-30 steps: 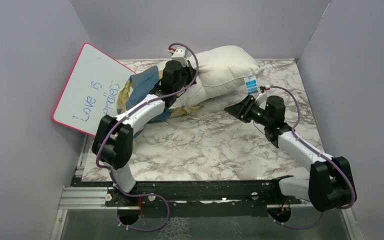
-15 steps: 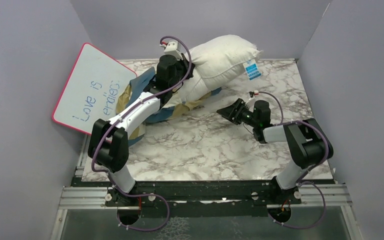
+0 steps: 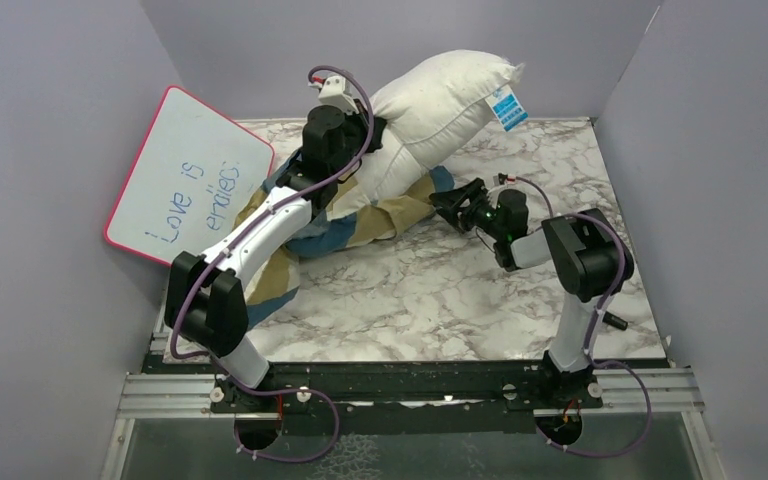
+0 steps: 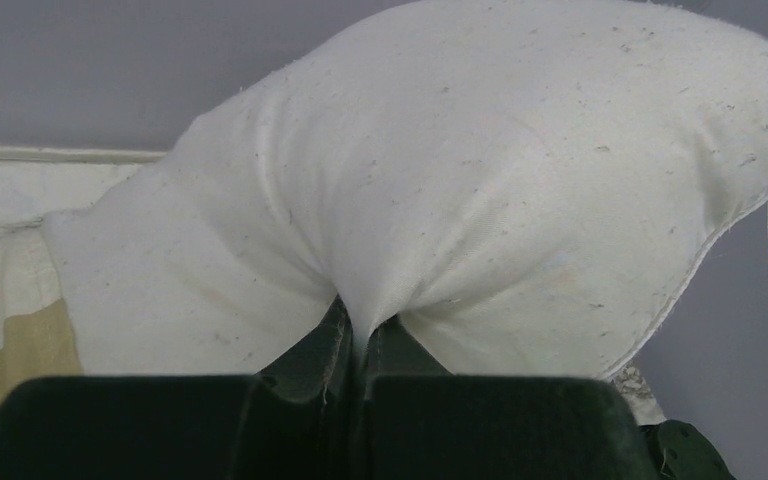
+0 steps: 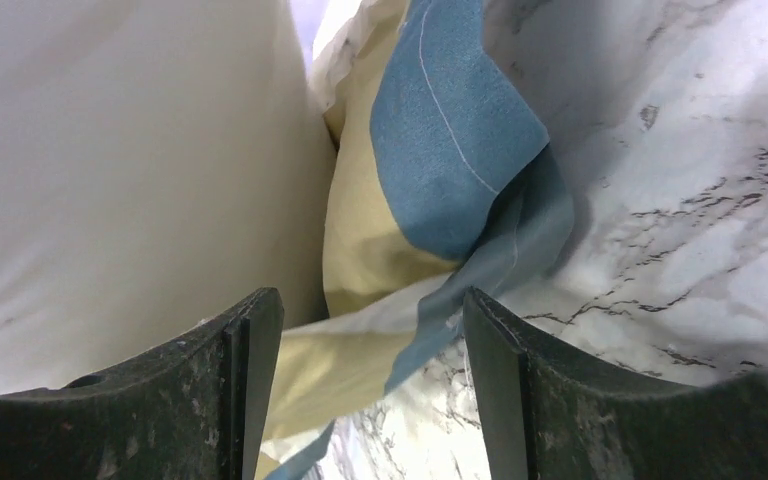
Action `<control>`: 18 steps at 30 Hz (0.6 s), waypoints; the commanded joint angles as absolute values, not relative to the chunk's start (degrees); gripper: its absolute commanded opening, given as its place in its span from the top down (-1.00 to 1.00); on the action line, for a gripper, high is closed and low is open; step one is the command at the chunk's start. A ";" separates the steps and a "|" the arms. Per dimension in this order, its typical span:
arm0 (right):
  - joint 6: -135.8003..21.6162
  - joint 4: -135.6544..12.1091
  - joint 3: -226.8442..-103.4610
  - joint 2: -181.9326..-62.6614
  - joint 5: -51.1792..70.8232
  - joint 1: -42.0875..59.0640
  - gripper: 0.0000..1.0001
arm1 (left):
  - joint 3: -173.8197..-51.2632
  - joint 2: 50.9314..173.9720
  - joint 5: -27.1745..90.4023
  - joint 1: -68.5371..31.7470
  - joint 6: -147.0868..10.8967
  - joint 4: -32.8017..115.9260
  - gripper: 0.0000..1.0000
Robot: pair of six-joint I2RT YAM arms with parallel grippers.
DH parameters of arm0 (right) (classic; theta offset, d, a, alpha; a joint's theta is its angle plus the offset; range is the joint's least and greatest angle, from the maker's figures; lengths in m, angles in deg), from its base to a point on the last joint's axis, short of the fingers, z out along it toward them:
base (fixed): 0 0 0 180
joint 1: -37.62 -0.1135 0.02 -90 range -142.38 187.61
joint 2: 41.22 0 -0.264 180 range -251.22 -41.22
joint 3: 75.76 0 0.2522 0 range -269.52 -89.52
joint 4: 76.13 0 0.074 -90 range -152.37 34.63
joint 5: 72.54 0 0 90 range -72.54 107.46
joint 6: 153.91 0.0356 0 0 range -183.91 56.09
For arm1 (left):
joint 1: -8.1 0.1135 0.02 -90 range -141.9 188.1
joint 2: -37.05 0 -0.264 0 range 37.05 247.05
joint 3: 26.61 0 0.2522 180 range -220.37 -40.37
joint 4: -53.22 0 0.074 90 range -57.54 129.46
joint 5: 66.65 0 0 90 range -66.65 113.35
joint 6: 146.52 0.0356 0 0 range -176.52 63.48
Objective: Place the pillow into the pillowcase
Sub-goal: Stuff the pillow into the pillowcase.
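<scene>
On the marble worktop [image 3: 440, 290] the task looks partway through the stuffing step. The pillow's low end sits in the mouth of the case, but most of its length is bare.

The pillow [image 3: 430, 105] is propped at a slant at the far middle of the worktop. Its long axis runs from low at the near left to high at the far right, and the raised end points at the back wall.

The pillowcase [image 3: 400, 210] lies rumpled at the left centre, with its mouth opening to the far right around the pillow's low end.

The left jaws are pinched tight on a fold of the pillow's midsection and hold it up. The right jaws stand wide apart, with the case's blue-and-tan edge between them but not gripped.

The next move probably calls for the right jaws to close on that hem. They would then draw it up the pillow toward the far right while the left jaws keep the pillow steady.

The blue tag [image 3: 505, 105] hangs from the raised corner.
</scene>
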State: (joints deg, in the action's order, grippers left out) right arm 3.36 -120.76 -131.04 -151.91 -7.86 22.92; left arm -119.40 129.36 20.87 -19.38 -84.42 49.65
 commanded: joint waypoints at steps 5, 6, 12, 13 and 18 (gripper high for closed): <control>11.71 -123.61 -133.52 -157.31 -4.63 20.96 -0.44 | -122.04 124.15 19.61 -19.23 -86.13 57.82 1.00; 12.62 -124.42 -133.68 -157.96 -4.67 20.71 -0.42 | -121.88 124.15 19.70 -19.19 -86.13 57.85 1.00; 13.08 -124.84 -134.58 -157.43 -5.22 20.39 0.17 | -119.50 123.73 20.33 -19.23 -85.83 58.66 1.00; 12.70 -124.41 -134.34 -156.59 -5.15 20.47 0.45 | -118.84 123.64 20.73 -19.23 -85.61 59.29 1.00; 5.78 -114.65 -133.13 -144.21 -2.80 23.97 0.99 | -112.85 122.28 22.91 -20.10 -75.59 61.17 1.00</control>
State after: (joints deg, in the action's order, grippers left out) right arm 11.31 -120.02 -133.02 -154.88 -6.13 20.93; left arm -116.38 127.98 21.35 -19.40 -83.30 50.90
